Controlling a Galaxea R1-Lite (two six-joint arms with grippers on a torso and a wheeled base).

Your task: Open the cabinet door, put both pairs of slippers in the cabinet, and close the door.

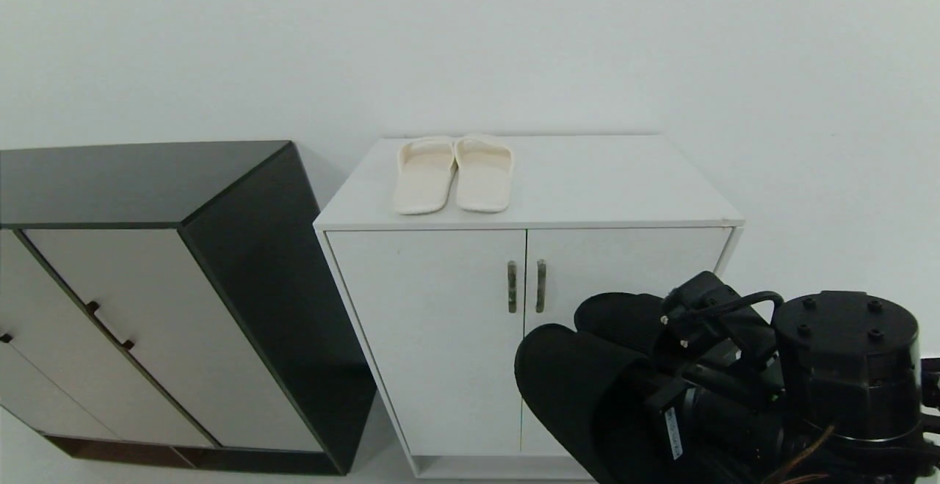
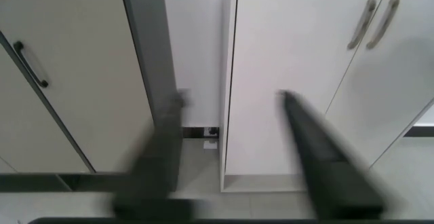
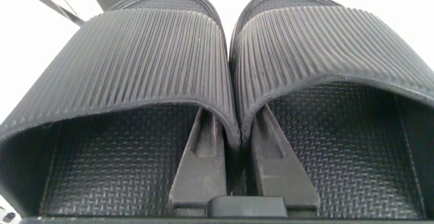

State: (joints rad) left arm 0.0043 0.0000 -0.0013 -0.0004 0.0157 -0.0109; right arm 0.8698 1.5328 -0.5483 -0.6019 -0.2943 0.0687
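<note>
A pair of cream slippers (image 1: 453, 174) lies side by side on top of the white cabinet (image 1: 609, 183). Both cabinet doors are closed, with their two handles (image 1: 526, 286) meeting at the middle. My right gripper (image 3: 234, 136) is shut on a pair of black slippers (image 1: 587, 374), pinching their inner walls together; it holds them low in front of the right door. The ribbed straps of the black slippers (image 3: 156, 61) show in the right wrist view. My left gripper (image 2: 230, 102) is open, low before the gap between the two cabinets, with the white cabinet's handles (image 2: 374, 22) off to one side.
A black cabinet (image 1: 147, 183) with pale doors (image 1: 132, 337) stands angled to the left of the white one, a narrow gap between them. A plain white wall runs behind both. Bare floor (image 2: 203, 166) lies below the cabinets.
</note>
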